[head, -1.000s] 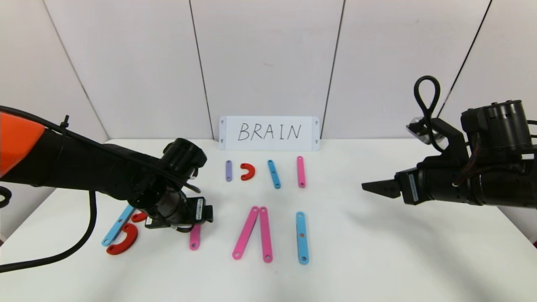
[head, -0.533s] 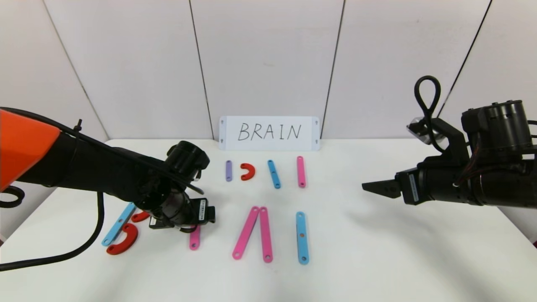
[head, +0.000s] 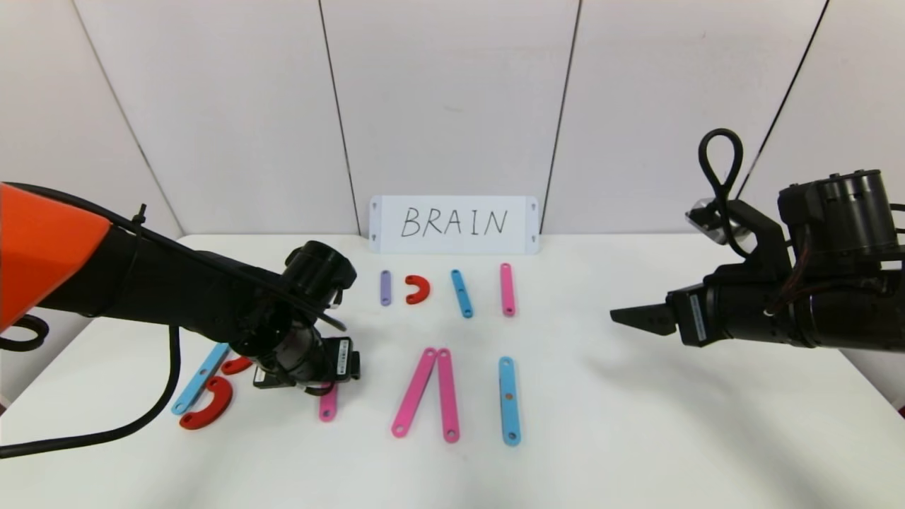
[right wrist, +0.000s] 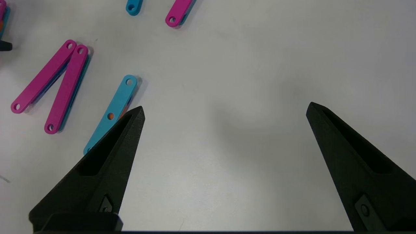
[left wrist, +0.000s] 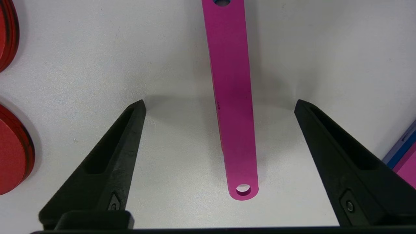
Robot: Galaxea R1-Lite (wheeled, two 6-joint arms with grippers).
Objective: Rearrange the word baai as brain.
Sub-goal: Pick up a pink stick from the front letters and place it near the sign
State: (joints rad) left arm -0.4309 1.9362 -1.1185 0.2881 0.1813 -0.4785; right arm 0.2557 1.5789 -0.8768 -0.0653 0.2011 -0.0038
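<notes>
While its jaws stood wide astride a pink bar point(left wrist: 234, 107) lying flat on the white table point(head: 636, 438), the left gripper point(left wrist: 219, 107) risked skidding off the thin piece on closing. Beside it lay red half-ring curves point(head: 207, 404). The right gripper point(right wrist: 224, 110) hung wide open, well apart.

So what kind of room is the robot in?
Probably a robot test or training station, not a home: a plain white table boxed in by blank white wall panels, a handwritten white BRAIN card, and coloured plastic letter bars such as the pink one.
</notes>
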